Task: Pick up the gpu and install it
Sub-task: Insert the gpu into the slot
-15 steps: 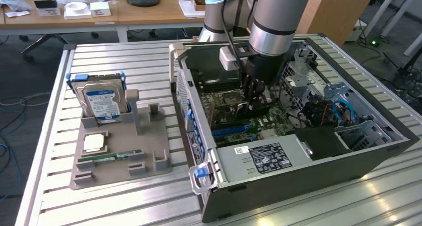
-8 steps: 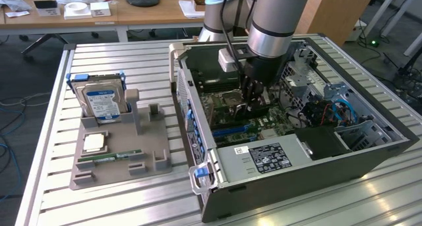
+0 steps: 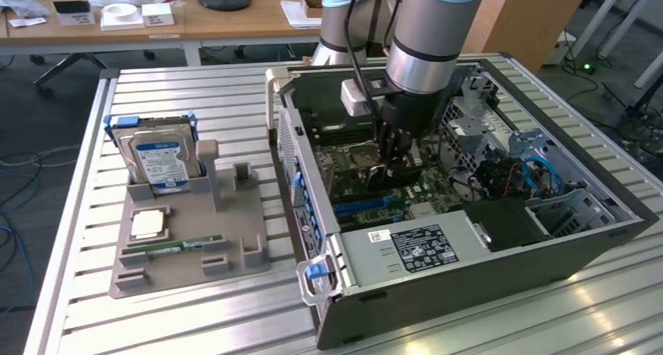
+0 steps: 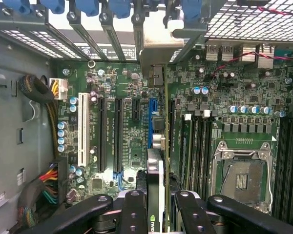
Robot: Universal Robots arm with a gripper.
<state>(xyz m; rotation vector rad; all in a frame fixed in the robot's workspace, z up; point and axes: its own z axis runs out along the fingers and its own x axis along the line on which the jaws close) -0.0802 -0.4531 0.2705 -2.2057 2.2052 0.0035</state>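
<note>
Gpu (image 4: pixel 155 187) stands edge-on, pinched between the fingers (image 4: pixel 133 212) of the gripper (image 4: pixel 161 202). We find the gripper inside the open computer case (image 3: pixel 456 293), directly above the motherboard (image 4: pixel 122 131) slots. On the counter (image 3: pixel 186 91) beside the case, well apart, a grey holder (image 3: pixel 192 258) carries a hard drive (image 3: pixel 161 161) and a memory stick (image 3: pixel 171 248).

Thin gpu (image 4: pixel 155 183) edge-on (green board, black cover), upright over the motherboard (image 4: pixel 132 97)
</note>
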